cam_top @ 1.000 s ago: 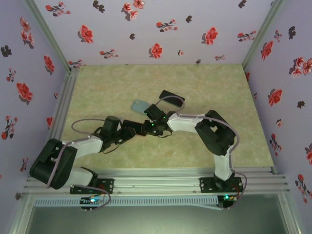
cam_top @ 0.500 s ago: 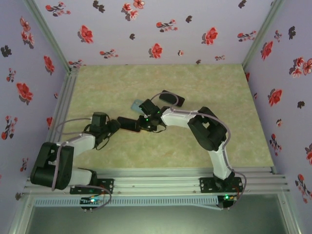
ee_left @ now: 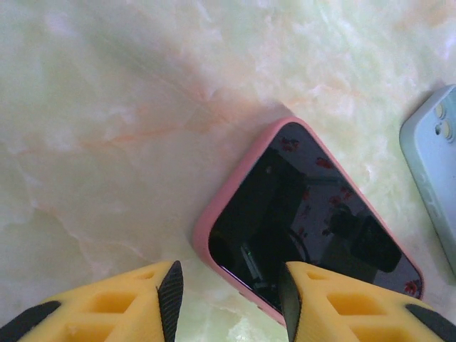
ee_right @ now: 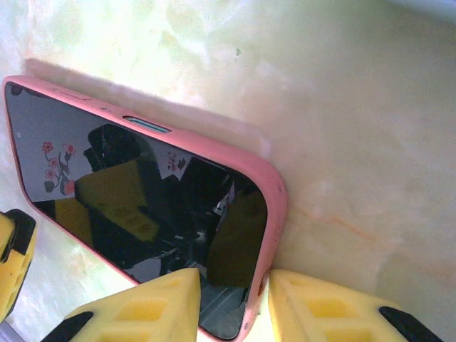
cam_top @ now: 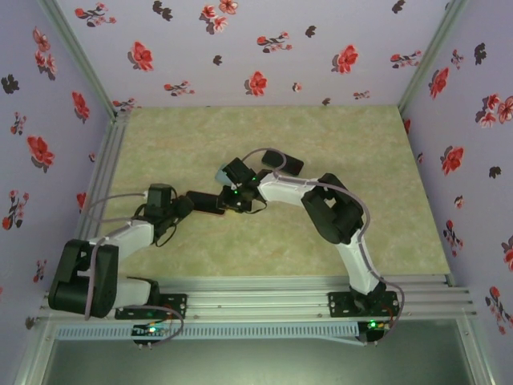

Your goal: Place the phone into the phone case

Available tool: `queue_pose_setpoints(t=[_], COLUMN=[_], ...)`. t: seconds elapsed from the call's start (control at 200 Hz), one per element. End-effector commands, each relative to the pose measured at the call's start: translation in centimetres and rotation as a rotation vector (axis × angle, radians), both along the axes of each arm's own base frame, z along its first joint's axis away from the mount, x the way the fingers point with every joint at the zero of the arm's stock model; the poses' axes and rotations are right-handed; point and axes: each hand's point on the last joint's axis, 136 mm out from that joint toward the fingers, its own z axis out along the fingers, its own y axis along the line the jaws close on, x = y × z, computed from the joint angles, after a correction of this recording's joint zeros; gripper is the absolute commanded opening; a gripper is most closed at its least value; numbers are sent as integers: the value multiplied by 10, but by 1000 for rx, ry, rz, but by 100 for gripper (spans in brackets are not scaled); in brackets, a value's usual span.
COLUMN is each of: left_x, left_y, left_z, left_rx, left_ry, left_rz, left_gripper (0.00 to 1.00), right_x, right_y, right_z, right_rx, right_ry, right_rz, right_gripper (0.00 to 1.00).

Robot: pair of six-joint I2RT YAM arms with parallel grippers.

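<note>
Pink-edged phone lying flat, left corner between partly open left gripper, right corner straddled by narrowly parted right gripper.

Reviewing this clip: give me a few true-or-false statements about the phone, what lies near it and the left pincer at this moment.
1. The phone lies on the table with its dark screen facing up. True.
2. The rim around the phone is green. False: it is pink.
3. A pale blue item lies beside the phone, apart from it. True.
4. The left pincer has its fingers pressed together. False: they stand apart, with a corner of the phone between them.
</note>
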Motion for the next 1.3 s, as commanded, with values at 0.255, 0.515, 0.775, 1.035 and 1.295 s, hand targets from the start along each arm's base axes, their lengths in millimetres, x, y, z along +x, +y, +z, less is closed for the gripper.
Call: queue_pose_setpoints(t=[0.255,0.515,0.775,1.035,1.295], left_x=[6,5,0,-10,-7], left_y=[12,18,15,-6,-52], left_z=[12,21,37,69,105], left_rx=[23,35,47,83,56], left_ry=[-25,-35,-40,-54,-100], left_rz=[34,39,2,-111,-267], left_gripper=[45,45,45,47,50], right_x=[19,13,11,22,60], right_y=[54,64,37,-14,-105], right_z=[-1,-2,17,79,140], right_rx=[133,141,99,99,-65], right_ry=[-95,-88,-142,-216,-370], right_rz=[21,41,30,-2,17], right_gripper=[33,33,38,42,50])
